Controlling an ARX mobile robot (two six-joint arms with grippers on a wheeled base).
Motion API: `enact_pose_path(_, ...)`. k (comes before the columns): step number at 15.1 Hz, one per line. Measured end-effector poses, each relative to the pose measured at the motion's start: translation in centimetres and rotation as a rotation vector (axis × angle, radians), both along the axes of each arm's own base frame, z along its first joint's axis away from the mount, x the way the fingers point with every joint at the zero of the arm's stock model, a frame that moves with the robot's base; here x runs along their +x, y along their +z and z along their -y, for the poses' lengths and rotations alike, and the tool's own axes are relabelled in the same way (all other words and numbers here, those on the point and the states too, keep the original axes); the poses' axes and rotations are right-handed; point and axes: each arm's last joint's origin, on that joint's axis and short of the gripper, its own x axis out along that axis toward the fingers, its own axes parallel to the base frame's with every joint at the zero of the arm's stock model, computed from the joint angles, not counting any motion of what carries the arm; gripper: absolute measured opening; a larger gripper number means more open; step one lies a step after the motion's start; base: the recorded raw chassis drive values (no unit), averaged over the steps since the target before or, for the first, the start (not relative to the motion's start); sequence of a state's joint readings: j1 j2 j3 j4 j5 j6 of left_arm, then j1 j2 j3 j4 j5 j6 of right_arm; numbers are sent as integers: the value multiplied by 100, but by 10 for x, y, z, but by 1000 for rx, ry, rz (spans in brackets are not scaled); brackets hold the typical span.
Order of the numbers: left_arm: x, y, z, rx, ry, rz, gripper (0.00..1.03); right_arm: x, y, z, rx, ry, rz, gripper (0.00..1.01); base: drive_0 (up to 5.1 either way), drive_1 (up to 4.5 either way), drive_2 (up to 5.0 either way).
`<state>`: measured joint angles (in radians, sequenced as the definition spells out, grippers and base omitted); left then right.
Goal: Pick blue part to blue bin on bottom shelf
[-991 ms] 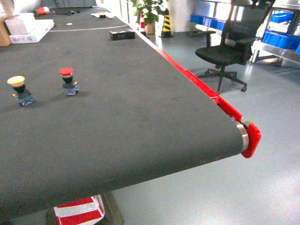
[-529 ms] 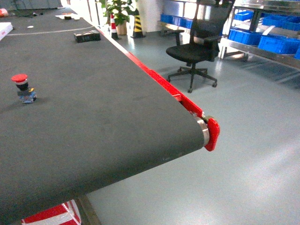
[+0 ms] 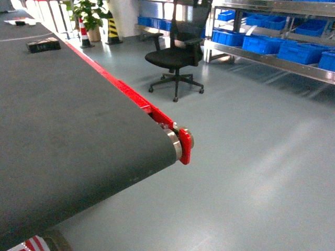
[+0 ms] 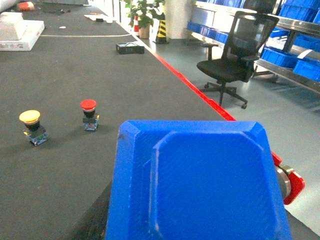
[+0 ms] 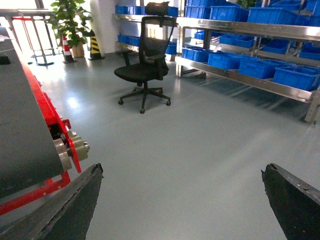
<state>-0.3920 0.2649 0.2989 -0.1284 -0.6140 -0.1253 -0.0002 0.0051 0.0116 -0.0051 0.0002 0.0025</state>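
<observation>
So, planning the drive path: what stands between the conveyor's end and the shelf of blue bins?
Only an office chair, toward the far side; otherwise bare grey floor between the conveyor and the blue bins, per head and right wrist views.

A long dark conveyor belt (image 3: pixel 68 130) fills the left of the head view, edged by a red side rail (image 3: pixel 120 89) that ends in a red end cap (image 3: pixel 185 146) beside a metal roller (image 3: pixel 174 144). On the belt stand a yellow-capped push button (image 4: pixel 32 125) and, near it, a red-capped push button (image 4: pixel 89 114); a small black box (image 4: pixel 130 48) lies farther back. A black office chair (image 3: pixel 175 52) stands on the grey floor (image 3: pixel 251 172). A potted plant (image 3: pixel 89 18) and a striped traffic cone (image 3: pixel 112 27) stand at the back.
</observation>
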Motion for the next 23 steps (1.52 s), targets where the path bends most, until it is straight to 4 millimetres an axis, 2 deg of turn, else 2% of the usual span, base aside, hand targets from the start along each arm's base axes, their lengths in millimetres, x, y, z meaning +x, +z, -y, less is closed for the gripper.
enact_pose_path(23, 0, 0, 0, -1, 0, 1, 43, 0, 0, 0, 0, 0, 0, 98, -155, -155, -155)
